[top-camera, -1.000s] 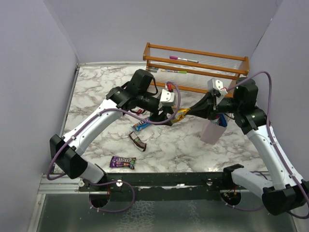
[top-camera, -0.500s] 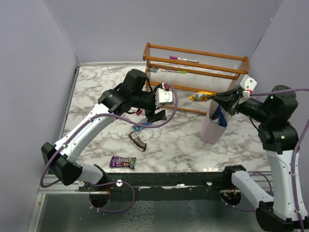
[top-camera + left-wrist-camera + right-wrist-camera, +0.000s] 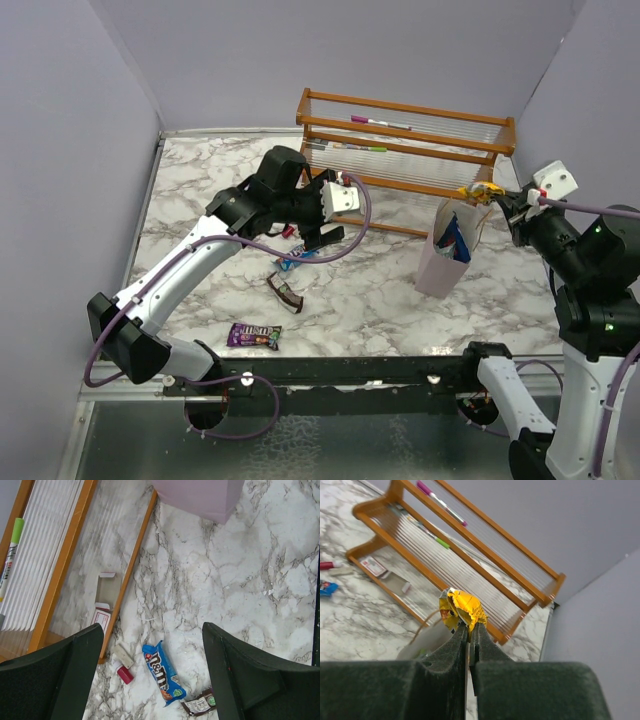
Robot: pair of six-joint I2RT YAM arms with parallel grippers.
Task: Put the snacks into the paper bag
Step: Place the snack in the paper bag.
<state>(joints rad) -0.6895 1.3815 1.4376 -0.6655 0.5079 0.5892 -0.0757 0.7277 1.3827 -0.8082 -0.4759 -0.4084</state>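
My right gripper (image 3: 497, 197) is shut on a yellow snack packet (image 3: 476, 190) and holds it in the air above the pale pinkish paper bag (image 3: 441, 262); the packet (image 3: 461, 607) shows at my fingertips in the right wrist view. The bag stands upright with snacks inside. My left gripper (image 3: 322, 232) is open and empty above a blue snack bar (image 3: 163, 672). A dark brown snack (image 3: 285, 292) and a purple snack (image 3: 254, 335) lie on the table nearer the arms' bases.
A wooden rack (image 3: 405, 150) with clear shelves and markers stands at the back. A tiny red cylinder (image 3: 125, 674) and a flat white card (image 3: 101, 618) lie by the rack's foot. Lilac walls close in left and right.
My right gripper has lifted the yellow packet up and to the right, from beside my left gripper to above the bag. My left gripper has drawn back slightly and is empty.
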